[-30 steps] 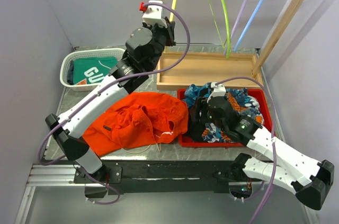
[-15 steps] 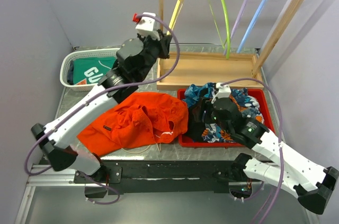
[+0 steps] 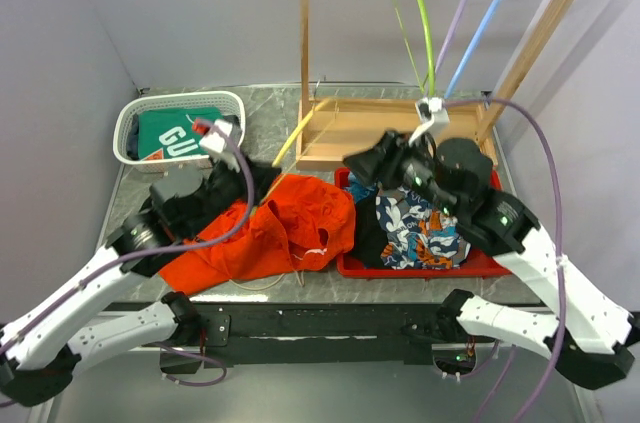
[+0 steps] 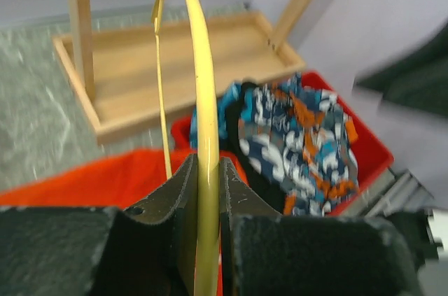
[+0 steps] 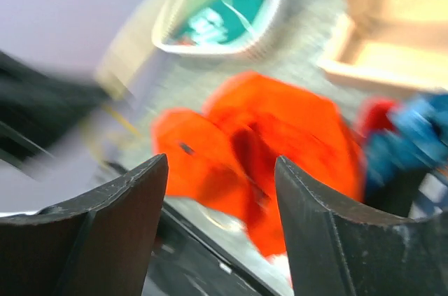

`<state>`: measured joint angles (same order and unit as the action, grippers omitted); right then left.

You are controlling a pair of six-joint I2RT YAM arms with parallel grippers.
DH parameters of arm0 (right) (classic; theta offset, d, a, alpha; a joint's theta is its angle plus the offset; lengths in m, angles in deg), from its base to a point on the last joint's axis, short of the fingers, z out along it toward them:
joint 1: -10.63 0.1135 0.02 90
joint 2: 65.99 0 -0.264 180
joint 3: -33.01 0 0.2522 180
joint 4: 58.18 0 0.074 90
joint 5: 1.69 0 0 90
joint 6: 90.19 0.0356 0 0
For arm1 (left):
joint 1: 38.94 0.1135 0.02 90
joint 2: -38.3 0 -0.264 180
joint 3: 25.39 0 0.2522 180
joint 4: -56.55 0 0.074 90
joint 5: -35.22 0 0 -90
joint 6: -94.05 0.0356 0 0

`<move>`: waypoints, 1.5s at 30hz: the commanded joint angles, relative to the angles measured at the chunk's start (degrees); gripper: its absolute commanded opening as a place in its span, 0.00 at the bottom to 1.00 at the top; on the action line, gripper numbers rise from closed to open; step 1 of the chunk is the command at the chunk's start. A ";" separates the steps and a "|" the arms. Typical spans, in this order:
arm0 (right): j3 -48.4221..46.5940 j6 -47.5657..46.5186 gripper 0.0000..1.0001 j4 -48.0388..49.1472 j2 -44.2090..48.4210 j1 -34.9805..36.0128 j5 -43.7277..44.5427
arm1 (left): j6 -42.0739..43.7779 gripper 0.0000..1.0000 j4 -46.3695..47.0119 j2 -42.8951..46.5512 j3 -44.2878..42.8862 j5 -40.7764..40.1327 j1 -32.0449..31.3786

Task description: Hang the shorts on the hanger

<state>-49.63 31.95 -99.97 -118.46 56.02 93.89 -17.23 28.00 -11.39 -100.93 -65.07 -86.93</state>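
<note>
yellow hanger gripped, shorts half covered

the right wrist view was blurred. the left arm [image 3: 100, 278] hid part of the shorts [image 3: 295, 215], and the hook of the hanger [image 4: 203, 100] ran off the top of the left wrist view. the left gripper [image 4: 207, 170] was clamped on that thin, curved yellow hanger above the shorts. the right gripper [image 5: 220, 166] gaped wide, holding nothing. the shorts lay crumpled, bright orange, on the table [image 3: 262, 103] against the red tray [image 3: 480, 266].

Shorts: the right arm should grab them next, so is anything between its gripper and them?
Nothing visible. The right gripper is open, and the shorts lie unobstructed straight ahead in its wrist view.
</note>
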 commanded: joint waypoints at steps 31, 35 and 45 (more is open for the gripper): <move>-3.81 35.62 0.61 31.54 -23.30 -7.59 -12.00 | -4.91 0.01 -5.96 14.54 10.54 6.59 -0.53; -3.89 35.18 0.59 31.90 -23.38 -7.59 -10.16 | -4.83 0.01 -5.87 14.10 10.54 8.00 -0.53; -4.25 33.87 0.00 32.87 -24.18 -6.98 -8.93 | -4.30 0.01 -10.43 11.55 7.73 7.22 -0.44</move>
<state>-52.91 68.08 -70.03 -143.20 49.00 81.76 -22.28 17.44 1.46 -90.18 -58.68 -87.12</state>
